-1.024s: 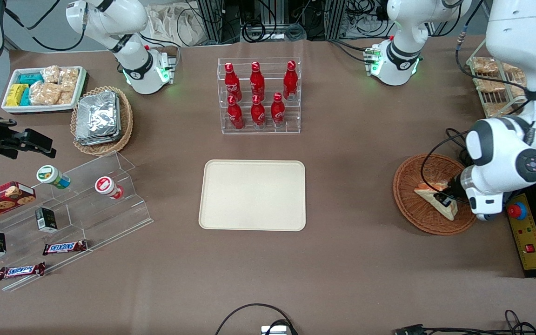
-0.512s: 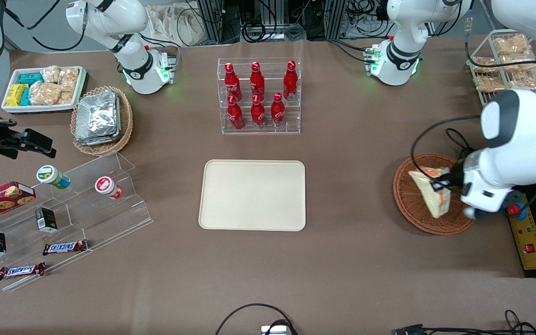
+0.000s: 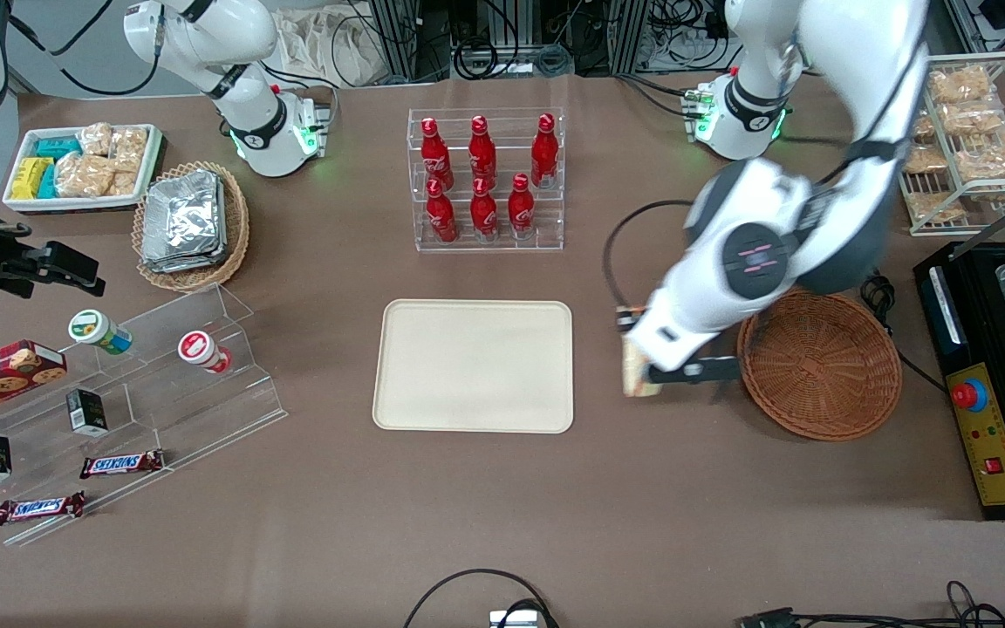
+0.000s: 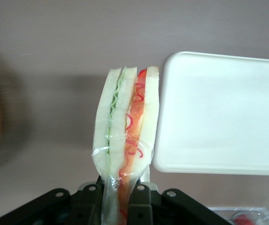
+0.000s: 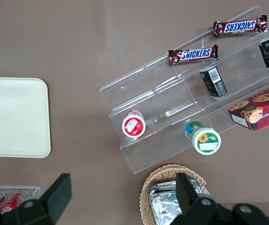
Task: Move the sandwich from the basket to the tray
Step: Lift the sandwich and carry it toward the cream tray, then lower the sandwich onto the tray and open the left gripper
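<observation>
Brown table: I read the basket [image 3: 819, 364] as emptied. My gripper [image 4: 120, 197], clamped on the sandwich [image 4: 125, 140], hangs between basket and tray [image 3: 473, 365], just off the tray's short edge. Remaining, I judge: carry over tray, lower, release.

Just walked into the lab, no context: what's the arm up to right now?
The left arm's gripper is shut on the sandwich and holds it above the bare tabletop, between the reddish-brown wicker basket and the cream tray. The basket has nothing in it and the tray holds nothing yet. In the wrist view the sandwich's tip sits right beside the tray's rim, so the placing step is not yet done.
</observation>
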Controlling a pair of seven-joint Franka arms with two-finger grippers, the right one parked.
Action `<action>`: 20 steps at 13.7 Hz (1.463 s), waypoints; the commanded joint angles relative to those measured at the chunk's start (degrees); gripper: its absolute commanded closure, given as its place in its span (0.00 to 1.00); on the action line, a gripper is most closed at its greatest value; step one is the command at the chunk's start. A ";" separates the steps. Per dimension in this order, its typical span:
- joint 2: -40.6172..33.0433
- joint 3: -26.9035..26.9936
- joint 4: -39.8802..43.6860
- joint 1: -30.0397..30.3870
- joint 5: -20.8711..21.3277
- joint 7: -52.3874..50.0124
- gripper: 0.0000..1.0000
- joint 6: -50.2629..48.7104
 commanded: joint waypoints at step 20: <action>1.85 0.85 4.26 0.44 5.67 -7.64 0.00 -4.67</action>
